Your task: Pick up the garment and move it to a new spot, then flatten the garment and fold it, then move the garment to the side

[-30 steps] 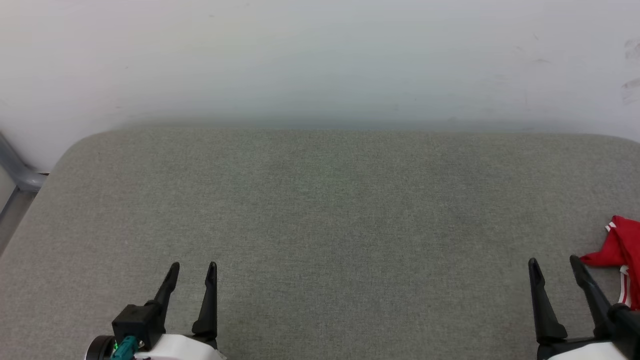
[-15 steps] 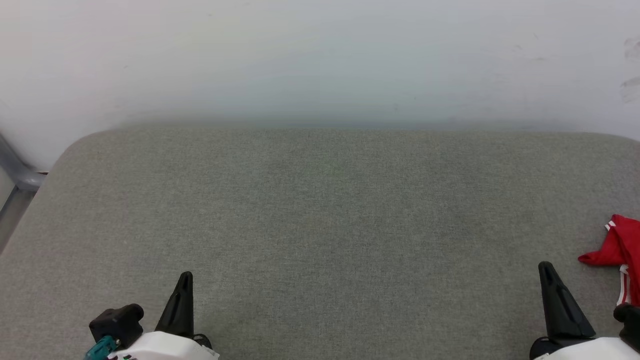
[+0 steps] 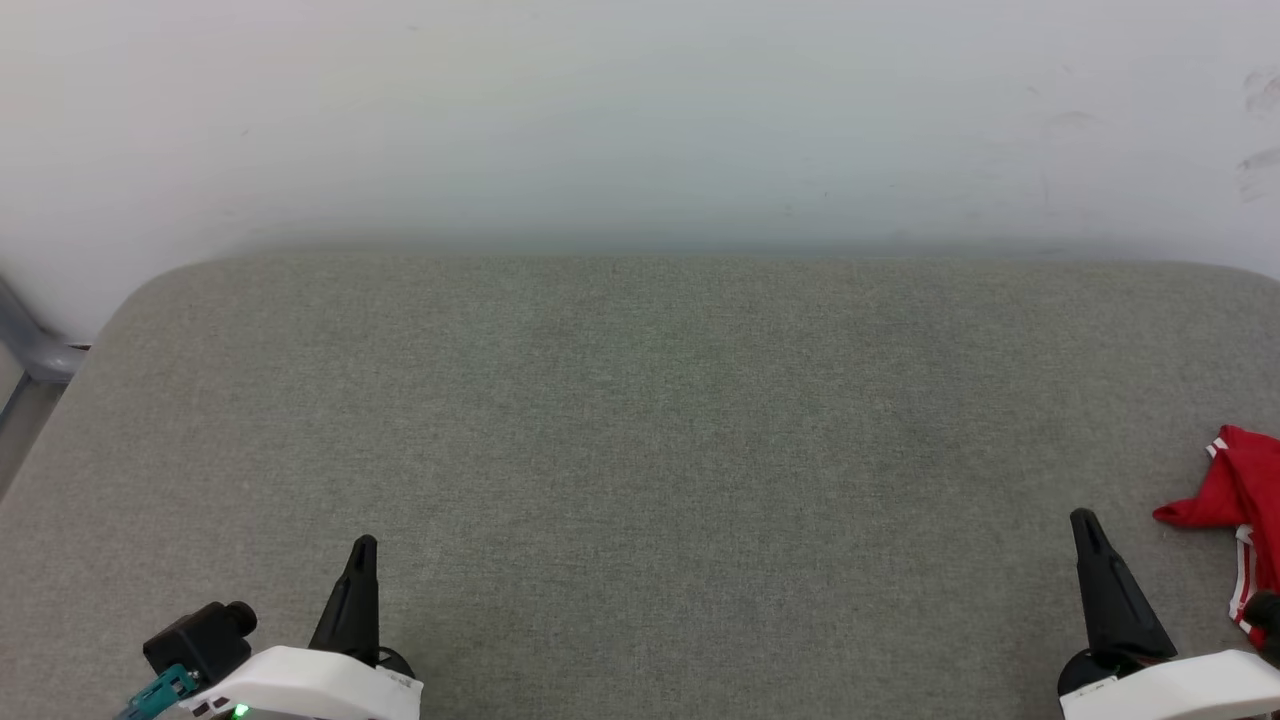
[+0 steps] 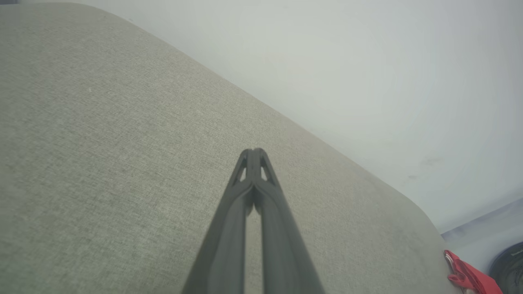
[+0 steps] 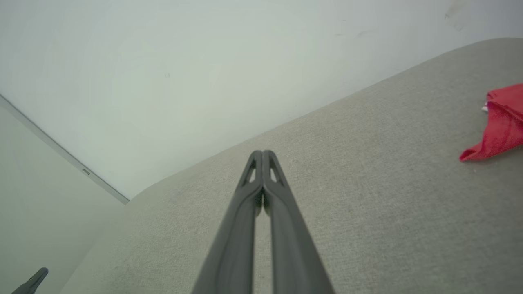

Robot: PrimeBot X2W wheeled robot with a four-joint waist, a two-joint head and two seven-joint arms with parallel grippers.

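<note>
**Both claws have squeezed together**

One second ago each claw had its two dark fingers apart. Now the left claw (image 3: 365, 548) has its fingers pressed together with nothing between them. It sits low on the left, over the grey tabletop (image 3: 640, 420). The right claw (image 3: 1082, 522) is pressed together too and holds nothing. It sits low on the right. The garment (image 3: 1235, 495) is red with white stripes. It lies bunched up on the tabletop at the far right edge of the head view, near the right claw but not touching it. It has not moved. Behind the tabletop is a pale wall (image 3: 640, 120).
</note>
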